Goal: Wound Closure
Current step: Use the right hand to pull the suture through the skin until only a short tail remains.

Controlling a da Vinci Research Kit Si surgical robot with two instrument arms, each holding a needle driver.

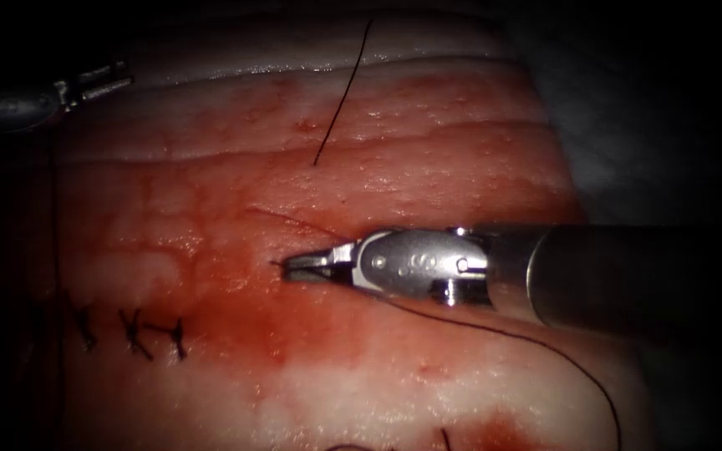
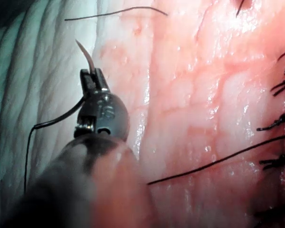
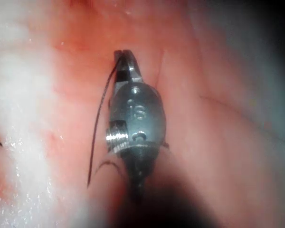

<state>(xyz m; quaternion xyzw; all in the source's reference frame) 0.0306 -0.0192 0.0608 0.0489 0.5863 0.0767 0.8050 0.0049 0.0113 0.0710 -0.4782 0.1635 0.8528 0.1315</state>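
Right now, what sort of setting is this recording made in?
Likely a bench suturing practice setup: a slab of layered pink pork tissue, dark knotted stitches along its cut, the left tool holding a curved steel needle, the right tool holding black thread.

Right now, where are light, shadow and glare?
Endoscope view: light centres on the tissue and right tool, jaws shut on thread; dark edges shadow the left tool. Left wrist view: bright, wet glints on tissue; left tool's jaws hold the needle around its middle, outside the tissue.
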